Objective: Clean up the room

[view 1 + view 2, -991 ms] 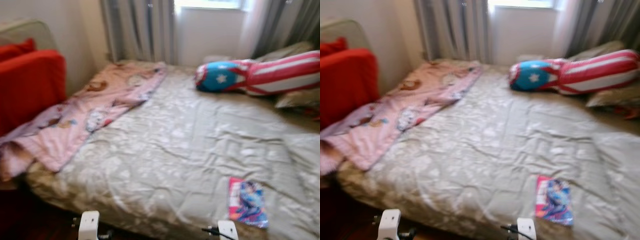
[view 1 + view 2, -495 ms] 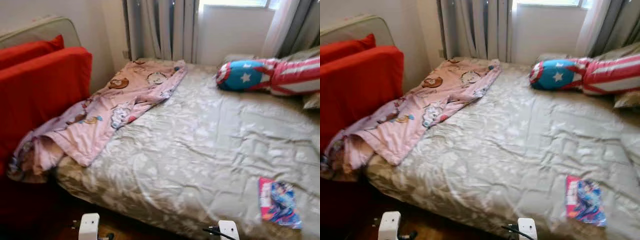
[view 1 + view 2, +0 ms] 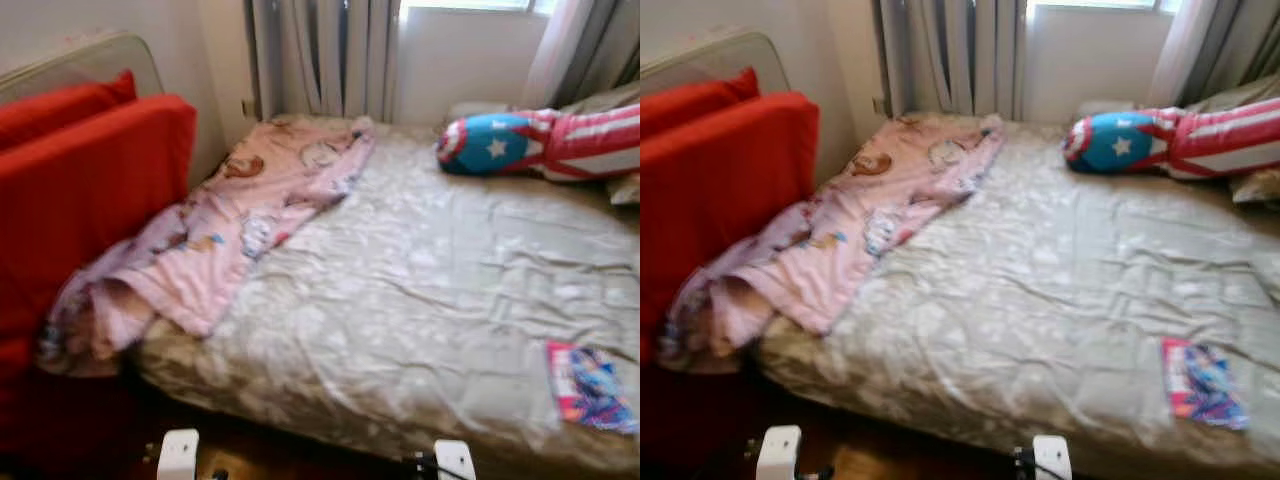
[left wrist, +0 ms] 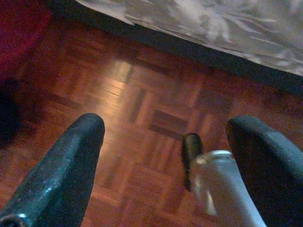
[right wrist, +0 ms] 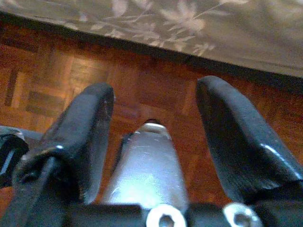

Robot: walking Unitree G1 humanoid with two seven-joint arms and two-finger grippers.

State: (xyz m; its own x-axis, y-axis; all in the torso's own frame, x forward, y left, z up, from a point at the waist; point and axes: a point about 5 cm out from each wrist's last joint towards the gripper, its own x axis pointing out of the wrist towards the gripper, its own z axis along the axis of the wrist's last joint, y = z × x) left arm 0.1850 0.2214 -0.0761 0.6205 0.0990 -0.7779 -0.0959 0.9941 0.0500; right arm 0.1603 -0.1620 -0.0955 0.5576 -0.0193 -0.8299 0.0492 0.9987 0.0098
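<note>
Ahead, I see the bed under a rumpled grey floral cover. A red sofa stands against its left side. A pink blanket runs along the bed's left edge, its near end bunched and spilling off the corner by the sofa. A star-and-stripe pillow lies at the far right, and a book lies flat near the bed's near right edge. My left hand and right hand hang spread and empty over parquet floor beside the bed.
</note>
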